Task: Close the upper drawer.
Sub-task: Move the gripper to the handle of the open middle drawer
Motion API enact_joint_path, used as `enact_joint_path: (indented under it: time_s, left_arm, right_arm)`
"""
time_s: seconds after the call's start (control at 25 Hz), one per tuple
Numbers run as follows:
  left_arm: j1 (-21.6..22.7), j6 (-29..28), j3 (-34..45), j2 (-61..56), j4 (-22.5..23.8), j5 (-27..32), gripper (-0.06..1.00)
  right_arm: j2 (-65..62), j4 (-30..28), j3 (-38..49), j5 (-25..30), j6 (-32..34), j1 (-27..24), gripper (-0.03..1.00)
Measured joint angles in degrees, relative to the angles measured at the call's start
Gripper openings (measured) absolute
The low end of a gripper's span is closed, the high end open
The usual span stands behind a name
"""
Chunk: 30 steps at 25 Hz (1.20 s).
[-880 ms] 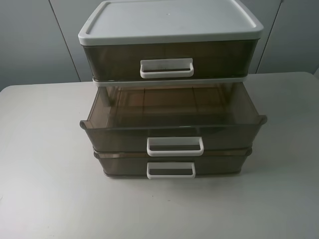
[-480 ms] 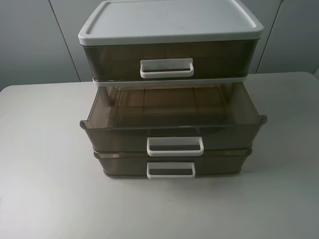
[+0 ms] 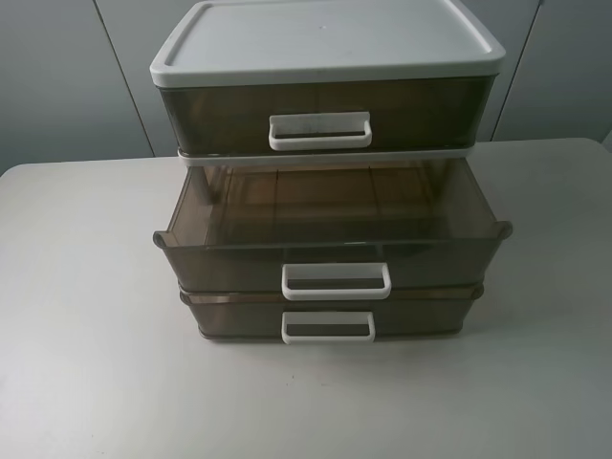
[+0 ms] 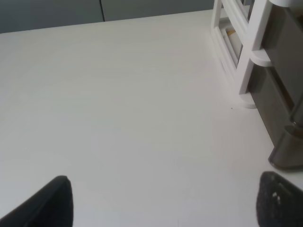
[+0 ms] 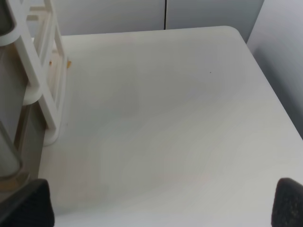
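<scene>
A three-drawer cabinet with a white lid (image 3: 325,43) stands at the middle of the white table (image 3: 86,316). The upper drawer (image 3: 330,251), the middle one, smoky-brown with a white loop handle (image 3: 336,281), is pulled out toward the front and looks empty. The taller top drawer (image 3: 320,115) is shut, but the lowest drawer (image 3: 328,320) is pulled out too. Neither arm shows in the exterior high view. My left gripper (image 4: 163,203) is open over bare table, left of the cabinet's white frame (image 4: 246,52). My right gripper (image 5: 161,205) is open over bare table, right of the frame (image 5: 40,80).
The table's right edge and rounded far corner (image 5: 241,38) show in the right wrist view. Grey wall panels (image 3: 67,86) stand behind the table.
</scene>
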Motion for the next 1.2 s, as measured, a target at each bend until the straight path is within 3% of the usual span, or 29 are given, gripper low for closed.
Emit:
enact_joint_path:
  time_s: [0.28, 0.48, 0.76, 1.2]
  left_arm:
    - [0.0, 0.0, 0.0, 0.0, 0.0, 0.0, 0.74]
    - [0.0, 0.0, 0.0, 0.0, 0.0, 0.0, 0.74]
    - [0.0, 0.0, 0.0, 0.0, 0.0, 0.0, 0.74]
    - [0.0, -0.1, 0.0, 0.0, 0.0, 0.0, 0.74]
  right_arm:
    - [0.0, 0.1, 0.0, 0.0, 0.0, 0.0, 0.7]
    - [0.2, 4.6, -0.1, 0.0, 0.1, 0.0, 0.7]
    - [15.5, 7.5, -10.2, -1.0, -1.2, 0.0, 0.7]
    - [42.7, 24.7, -27.8, 2.0, -30.1, 0.1, 0.7]
